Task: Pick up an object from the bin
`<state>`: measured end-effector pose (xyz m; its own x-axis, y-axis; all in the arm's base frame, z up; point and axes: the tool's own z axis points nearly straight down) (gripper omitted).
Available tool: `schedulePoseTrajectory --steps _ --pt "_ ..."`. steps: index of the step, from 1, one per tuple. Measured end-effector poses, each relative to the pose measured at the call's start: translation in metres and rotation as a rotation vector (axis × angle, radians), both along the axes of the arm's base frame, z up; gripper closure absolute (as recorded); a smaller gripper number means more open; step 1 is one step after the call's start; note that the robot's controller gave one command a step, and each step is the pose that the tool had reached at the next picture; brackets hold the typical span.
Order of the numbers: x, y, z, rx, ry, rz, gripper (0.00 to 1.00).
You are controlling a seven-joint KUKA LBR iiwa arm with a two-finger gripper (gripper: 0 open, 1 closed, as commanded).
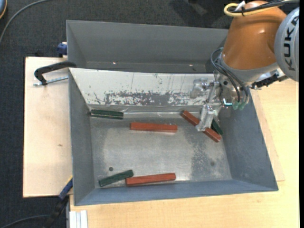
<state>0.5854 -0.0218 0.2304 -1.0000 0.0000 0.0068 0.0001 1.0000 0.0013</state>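
- One tool [206,122] sits low over a slanted red bar [190,118] by the bin's [247,146] right wall.
- Its opening, wide or narrow: cannot tell.

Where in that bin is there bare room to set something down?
Bare floor lies mid-bin, between the centre red bar and the near-wall red bar and green bar. Crowded at the right, where the claw stands over a red bar and a green piece.

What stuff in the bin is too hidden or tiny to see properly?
1. Camera view: red bar at the right, middle covered by the end effector.
2. Dark green piece beside it, mostly behind the end effector, shape unclear.
3. Dark speck on the bin floor, too small to name.
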Motion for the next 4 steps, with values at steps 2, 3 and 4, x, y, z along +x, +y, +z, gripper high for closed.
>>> schedulePoseTrajectory --steps 2,3,4 --pt "0.010 -0.091 -0.160 0.000 -0.009 0.160 0.00" --pt "0.016 -0.089 -0.153 0.000 -0.027 0.161 1.00" --pt "0.017 -0.083 0.004 -0.003 -0.024 0.106 1.00"
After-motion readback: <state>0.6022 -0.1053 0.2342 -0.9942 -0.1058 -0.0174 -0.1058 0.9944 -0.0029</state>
